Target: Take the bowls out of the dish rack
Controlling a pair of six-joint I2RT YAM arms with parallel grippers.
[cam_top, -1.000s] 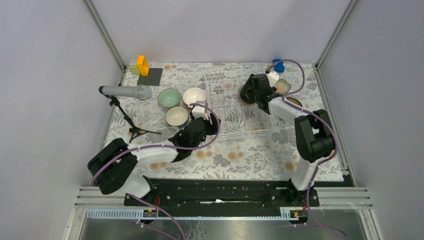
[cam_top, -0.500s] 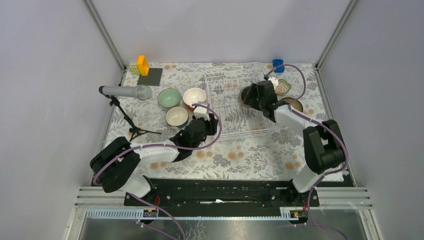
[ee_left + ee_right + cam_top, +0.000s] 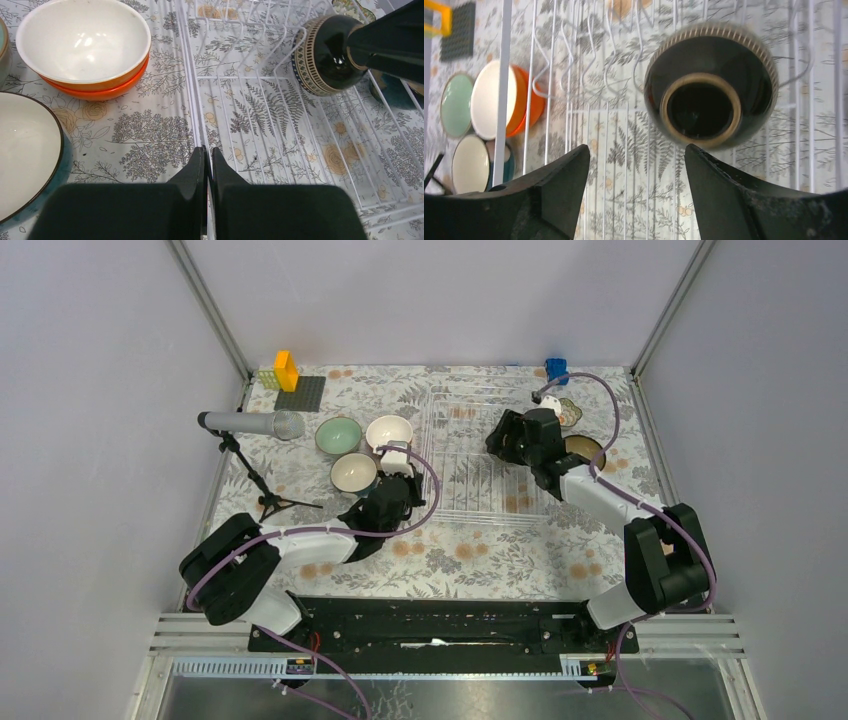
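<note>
I am watching the rack sitting mid-table, and I am placing everything else from it. The left pincer is hanging low right at the rack's left rim, toward its near corner. Its fingers are closed on the rim's white wire. The right pincer is reaching in over the rack's right side, its fingers spread wide and gripping nothing. Just beyond its fingertips the dark bowl is standing on edge among the rack's wire prongs. Its foot ring is facing the right wrist camera, where it is showing blurred. From the left wrist camera the right pincer's black body is overlapping the bowl's far side, and I am not able to tell whether they are touching.

Left of the rack, four bowls are resting on the flowered table. Two orange bowls are stacked one in the other just beside the rim. A mint bowl is sitting farther left, and a cream-lined bowl nearer the front. Right of the rack, a dark-rimmed bowl and a small patterned bowl are sitting close to its rim.
</note>
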